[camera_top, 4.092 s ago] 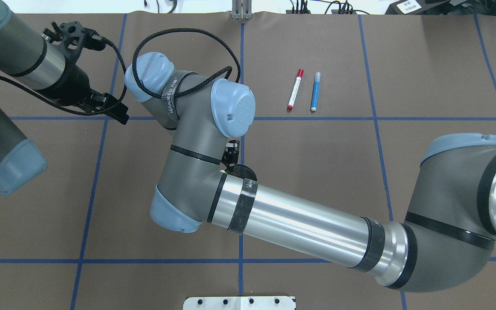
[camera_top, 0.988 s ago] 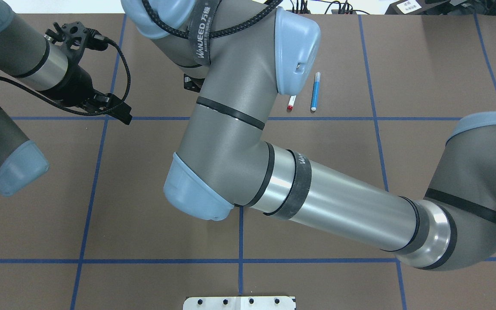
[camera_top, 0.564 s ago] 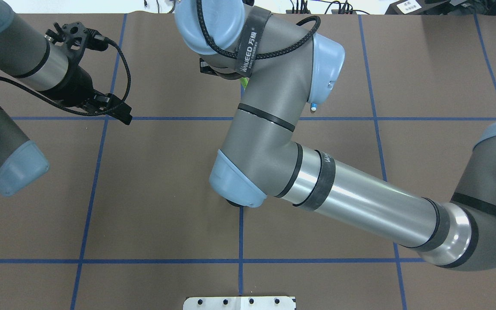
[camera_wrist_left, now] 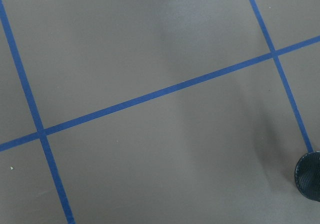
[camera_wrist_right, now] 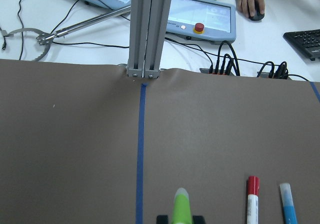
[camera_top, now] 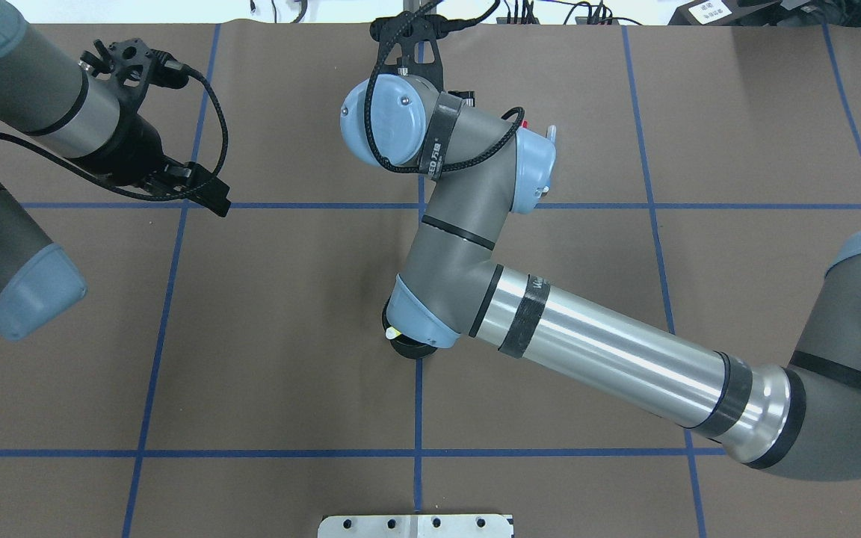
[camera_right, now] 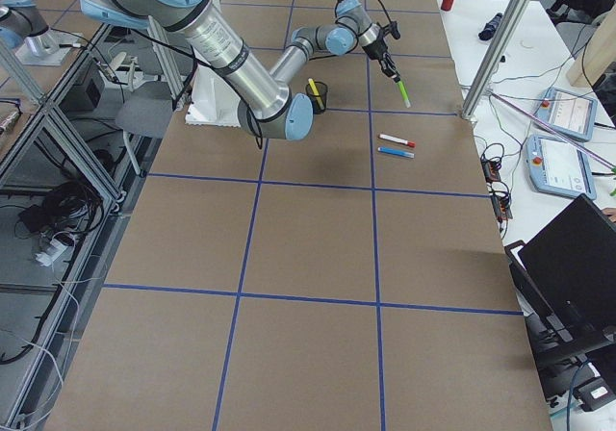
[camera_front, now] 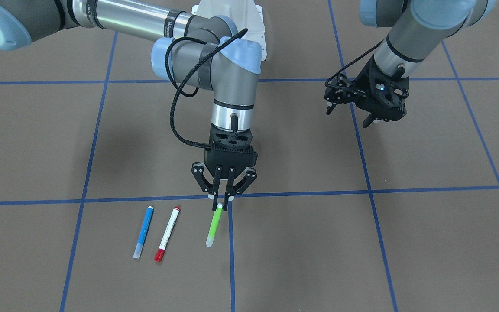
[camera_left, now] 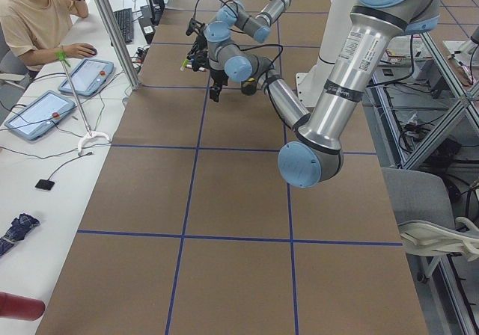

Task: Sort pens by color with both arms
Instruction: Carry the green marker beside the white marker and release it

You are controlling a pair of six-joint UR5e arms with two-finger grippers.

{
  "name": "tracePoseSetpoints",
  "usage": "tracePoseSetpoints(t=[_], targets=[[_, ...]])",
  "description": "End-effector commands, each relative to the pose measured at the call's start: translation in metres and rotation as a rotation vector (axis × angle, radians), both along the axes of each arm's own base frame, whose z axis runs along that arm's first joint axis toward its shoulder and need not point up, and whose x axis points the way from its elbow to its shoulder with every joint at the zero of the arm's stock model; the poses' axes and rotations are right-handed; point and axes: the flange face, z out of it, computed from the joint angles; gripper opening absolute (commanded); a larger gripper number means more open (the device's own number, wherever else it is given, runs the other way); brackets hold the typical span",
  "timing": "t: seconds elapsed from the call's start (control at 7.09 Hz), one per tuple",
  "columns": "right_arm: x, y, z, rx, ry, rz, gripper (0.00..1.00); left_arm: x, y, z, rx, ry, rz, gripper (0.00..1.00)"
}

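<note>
My right gripper (camera_front: 222,196) is shut on the top end of the lime green pen (camera_front: 214,225), which hangs tilted over the blue tape line. The pen also shows in the right wrist view (camera_wrist_right: 181,207) and the exterior right view (camera_right: 402,91). The blue pen (camera_front: 143,232) and the red-capped white pen (camera_front: 167,234) lie side by side on the table beside it. The yellow pen (camera_right: 313,88) stands in the black mesh cup (camera_right: 319,96). My left gripper (camera_front: 368,102) hangs open and empty, well off to the side.
In the overhead view the right arm's elbow hides most of the cup (camera_top: 408,347). A metal post (camera_wrist_right: 146,31) stands at the table's far edge, with tablets and cables on the white bench behind it. The white base pedestal (camera_top: 415,525) is at the near edge.
The right arm has risen from the cup near the table's middle and swung toward the far edge, carrying the green pen next to the red and blue pens. The left arm has stayed still.
</note>
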Motion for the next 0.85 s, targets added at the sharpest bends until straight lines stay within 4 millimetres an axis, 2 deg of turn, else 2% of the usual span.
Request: tracePoseSetpoints(t=[0.0, 0.14, 0.56, 0.71], targets=[[-0.01, -0.015, 0.024, 0.05, 0.044, 0.14, 0.0, 0.002, -0.001, 0.001, -0.001, 0.003, -0.001, 0.99], [-0.019, -0.016, 0.039, 0.061, 0.067, 0.198, 0.0, 0.002, -0.001, 0.002, -0.002, 0.002, -0.001, 0.99], [-0.042, 0.006, 0.049, 0.079, 0.087, 0.191, 0.0, 0.002, 0.0, 0.003, -0.002, 0.002, -0.001, 0.99], [-0.048, 0.006, 0.059, 0.083, 0.115, 0.195, 0.13, 0.001, 0.0, 0.001, 0.0, 0.004, -0.001, 0.99]])
